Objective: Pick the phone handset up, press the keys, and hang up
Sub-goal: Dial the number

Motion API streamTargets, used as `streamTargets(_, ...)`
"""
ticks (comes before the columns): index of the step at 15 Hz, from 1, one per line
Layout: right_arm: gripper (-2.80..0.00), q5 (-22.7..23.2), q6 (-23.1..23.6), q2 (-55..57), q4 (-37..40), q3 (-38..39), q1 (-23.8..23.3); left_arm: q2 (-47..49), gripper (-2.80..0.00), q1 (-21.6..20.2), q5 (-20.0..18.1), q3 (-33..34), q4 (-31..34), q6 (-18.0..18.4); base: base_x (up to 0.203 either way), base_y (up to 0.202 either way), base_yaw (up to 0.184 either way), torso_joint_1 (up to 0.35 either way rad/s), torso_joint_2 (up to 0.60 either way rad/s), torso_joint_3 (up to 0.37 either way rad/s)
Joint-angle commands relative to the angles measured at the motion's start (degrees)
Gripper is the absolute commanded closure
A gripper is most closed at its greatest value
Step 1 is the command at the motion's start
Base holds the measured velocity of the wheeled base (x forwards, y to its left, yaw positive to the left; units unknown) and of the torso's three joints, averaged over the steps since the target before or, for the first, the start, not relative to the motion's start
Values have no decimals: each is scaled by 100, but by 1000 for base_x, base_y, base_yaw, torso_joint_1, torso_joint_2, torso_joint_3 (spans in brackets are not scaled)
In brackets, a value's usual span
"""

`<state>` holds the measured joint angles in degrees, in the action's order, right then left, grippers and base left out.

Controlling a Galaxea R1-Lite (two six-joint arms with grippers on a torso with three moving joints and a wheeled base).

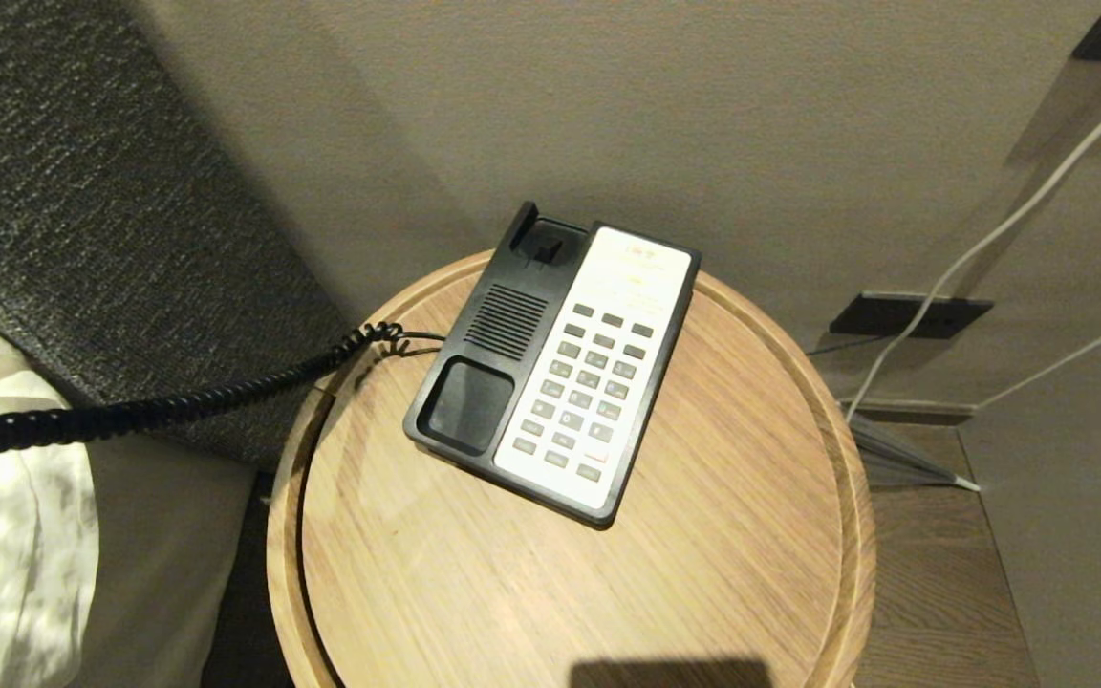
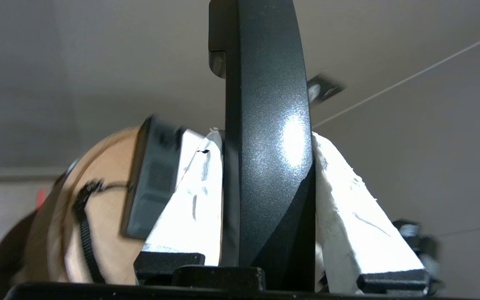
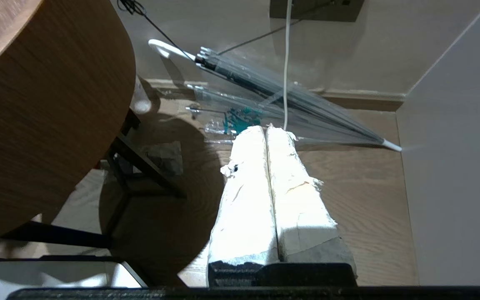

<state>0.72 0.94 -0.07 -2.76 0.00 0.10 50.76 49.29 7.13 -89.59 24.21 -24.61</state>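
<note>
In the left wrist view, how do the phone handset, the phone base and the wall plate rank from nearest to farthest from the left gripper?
1. The phone handset: clamped between the fingers of the left gripper.
2. The phone base: beyond the fingers, on the round wooden table.
3. The wall plate: farthest, on the wall behind the handset.
</note>
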Motion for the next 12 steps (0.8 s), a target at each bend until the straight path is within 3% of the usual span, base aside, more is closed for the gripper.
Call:
streamTargets(1,0,2,3,7,-36,114,-1,-171,0,2,-10,158,-101,-8,0,0,0,0,0,0)
streamTargets(4,0,149,-19,-1,256,-290,0,-230,0,2,-10,232,-110,27,0,0,0,0,0,0)
streamTargets(8,0,791,-296,47,2480,-2991,0,-312,0,1,8,238,-140,-40,0,0,0,0,0,0)
streamTargets(12,0,1486,-604,1894,2921,-4296,4,-418,0,-6,8,477,-357,-26,0,0,0,0,0,0)
